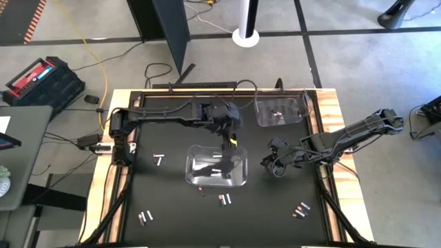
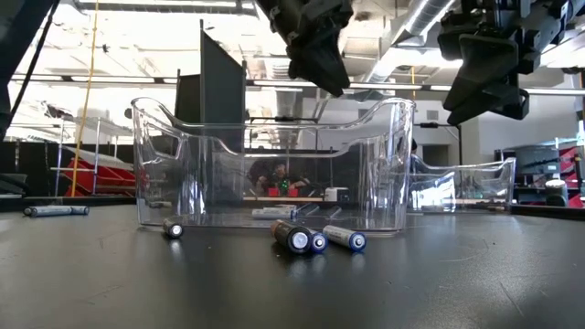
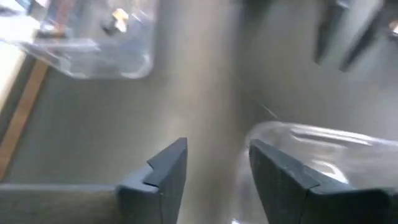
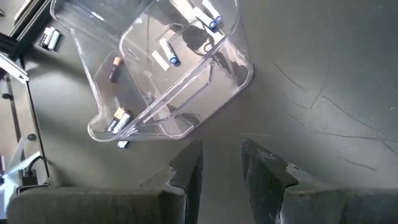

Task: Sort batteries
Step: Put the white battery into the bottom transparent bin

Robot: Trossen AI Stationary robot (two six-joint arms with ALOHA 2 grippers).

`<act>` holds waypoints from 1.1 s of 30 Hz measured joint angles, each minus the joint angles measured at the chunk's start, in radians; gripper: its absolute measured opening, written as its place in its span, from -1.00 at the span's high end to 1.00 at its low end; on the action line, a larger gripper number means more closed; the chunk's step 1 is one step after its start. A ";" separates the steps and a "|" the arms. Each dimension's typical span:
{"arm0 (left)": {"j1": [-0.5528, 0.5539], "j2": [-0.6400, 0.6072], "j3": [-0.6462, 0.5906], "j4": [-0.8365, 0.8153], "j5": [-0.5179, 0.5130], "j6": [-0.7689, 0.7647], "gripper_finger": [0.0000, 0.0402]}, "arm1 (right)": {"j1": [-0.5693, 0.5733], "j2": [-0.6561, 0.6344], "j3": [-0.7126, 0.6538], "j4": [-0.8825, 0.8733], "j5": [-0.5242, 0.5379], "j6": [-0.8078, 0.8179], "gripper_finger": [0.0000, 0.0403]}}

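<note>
A clear bin [image 1: 217, 167] stands mid-table, and several batteries lie in it: silvery-white ones [image 4: 168, 55]. A second clear bin [image 1: 279, 110] stands nearer the far edge. Loose batteries lie on the black mat [image 1: 158, 160] [image 1: 225, 200] [image 1: 301, 210] [image 1: 145, 217], some just before the near bin [image 2: 297, 238]. My left gripper [image 1: 231, 134] [image 3: 217, 174] hovers open over the near bin's far rim [image 3: 311, 140]. My right gripper [image 1: 272, 163] [image 4: 221, 165] hovers open above the mat, right of that bin, holding nothing.
A black frame and the wooden table edges [image 1: 331, 117] border the mat. In the low view both grippers [image 2: 315, 46] [image 2: 484, 64] hang well above the table. A dark panel [image 1: 172, 34] and cables lie beyond the far edge.
</note>
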 joint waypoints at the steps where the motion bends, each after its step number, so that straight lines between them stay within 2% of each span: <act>1: 0.004 0.000 0.000 0.009 -0.026 0.021 0.09 | 0.000 0.000 0.000 0.000 0.000 0.008 0.37; 5: 0.025 0.000 0.000 0.003 -0.095 0.063 0.07 | 0.000 0.000 0.000 -0.001 0.002 0.046 0.37; 12: 0.089 -0.004 0.000 -0.020 -0.081 0.183 0.07 | -0.002 0.000 0.000 -0.001 0.008 0.116 0.37; 19: 0.227 -0.004 0.000 -0.081 0.130 0.268 0.07 | -0.002 0.000 0.000 -0.002 0.014 0.188 0.37; 27: 0.382 -0.004 -0.001 -0.137 0.163 0.440 0.07 | -0.002 0.000 0.000 -0.015 0.016 0.272 0.37; 31: 0.460 -0.004 -0.001 -0.135 0.292 0.496 0.07 | -0.002 0.000 0.000 -0.035 0.016 0.332 0.37; 33: 0.496 -0.005 -0.001 -0.130 0.304 0.523 0.07 | -0.002 0.000 0.000 -0.040 0.016 0.355 0.37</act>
